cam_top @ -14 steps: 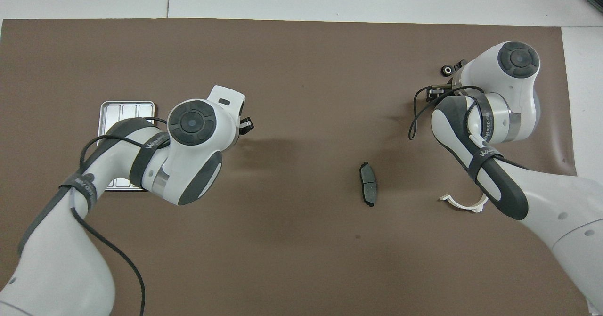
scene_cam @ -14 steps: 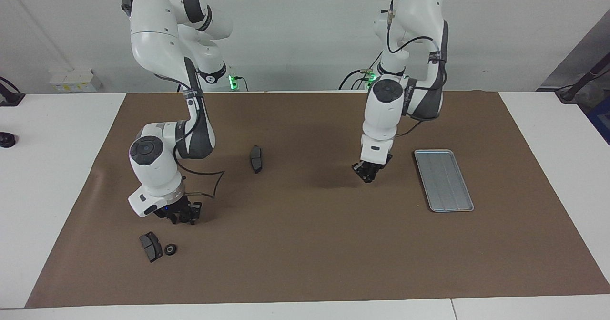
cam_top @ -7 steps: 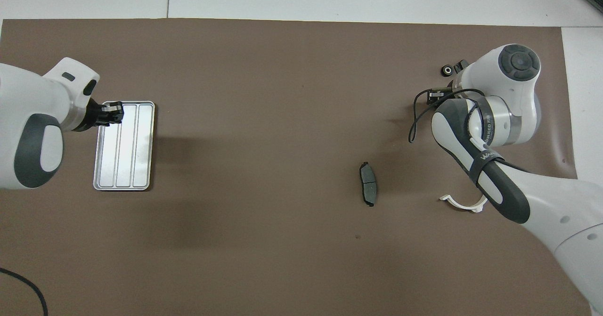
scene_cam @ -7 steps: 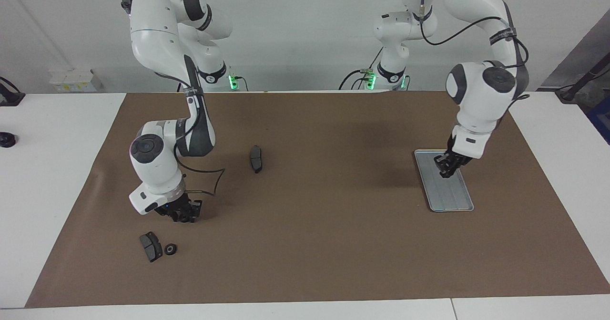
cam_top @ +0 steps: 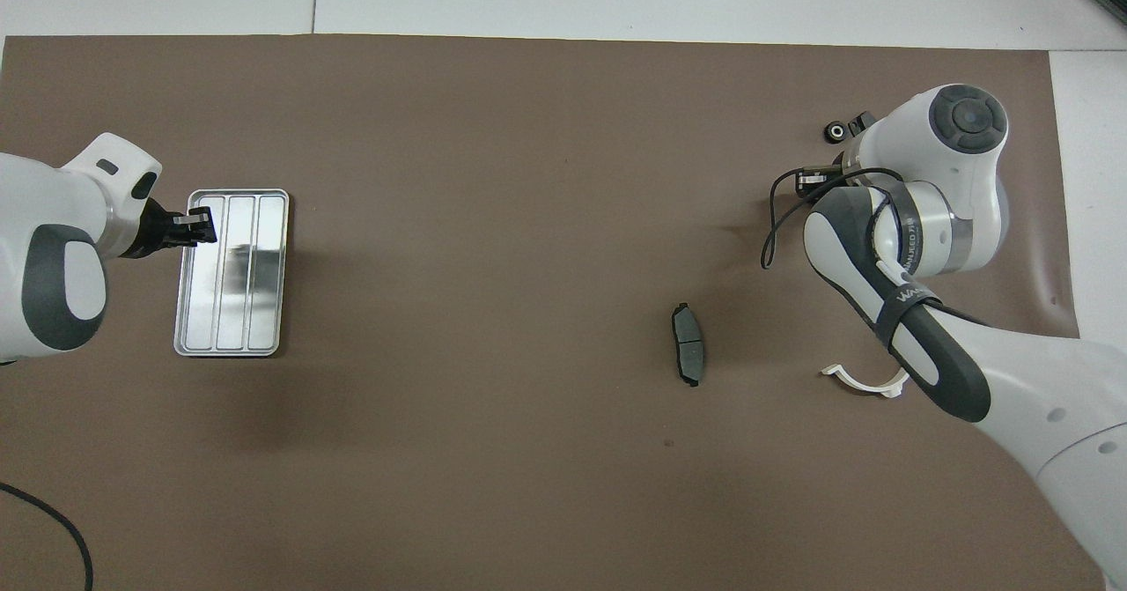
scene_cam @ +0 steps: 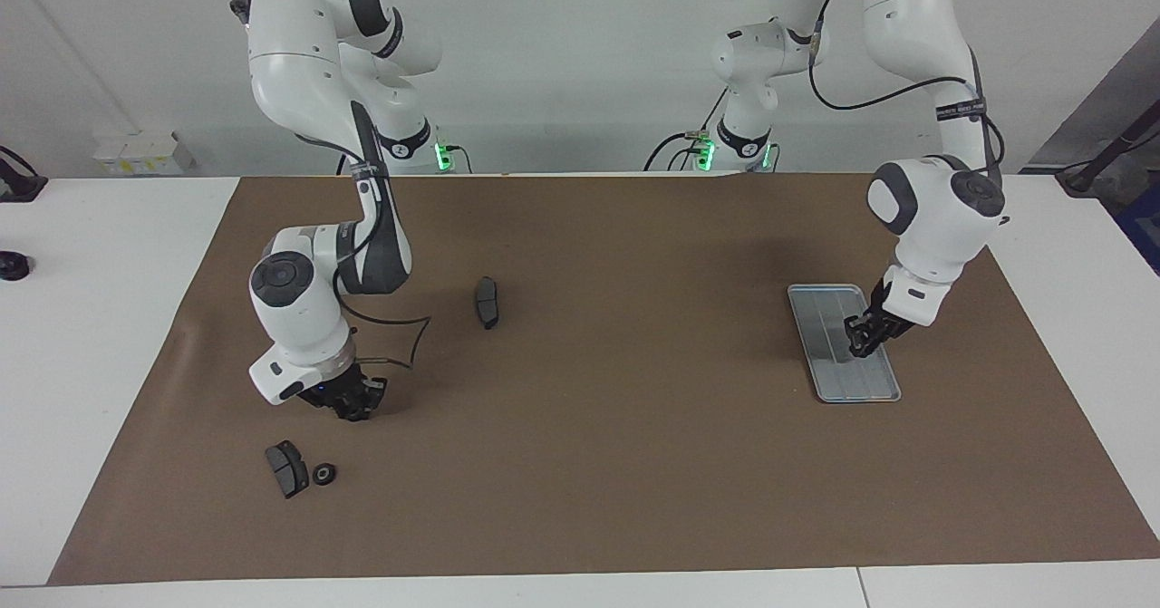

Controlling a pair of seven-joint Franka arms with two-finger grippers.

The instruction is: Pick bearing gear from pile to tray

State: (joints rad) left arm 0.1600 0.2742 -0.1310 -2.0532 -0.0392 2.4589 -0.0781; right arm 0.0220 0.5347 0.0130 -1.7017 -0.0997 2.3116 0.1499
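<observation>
Facing view, left to right: a dark grey curved pad-shaped piece point(scene_cam: 286, 468) and a small black ring-shaped part point(scene_cam: 323, 473) lie just beside each other on the brown paper sheet point(scene_cam: 589, 463) that covers the white worktop point(scene_cam: 109, 255), at the right arm's end. These two make up the pile. The right gripper point(scene_cam: 355, 402) hangs low over the sheet near them, a little nearer to the robots than they are; whether its fingers are open or closed, and whether they grip anything, cannot be told. A second dark grey curved pad point(scene_cam: 488, 302) lies alone, closer to the middle of the sheet. Toward the left arm's end sits the flat rectangular silver-grey metal tray point(scene_cam: 829, 381) with a low rim and lengthwise grooves. The left gripper point(scene_cam: 858, 341) hangs low over the tray, its fingers a little apart; whether a part sits between them cannot be told. In the overhead view a white half-ring bracket point(cam_top: 858, 381) shows beside the right arm.
</observation>
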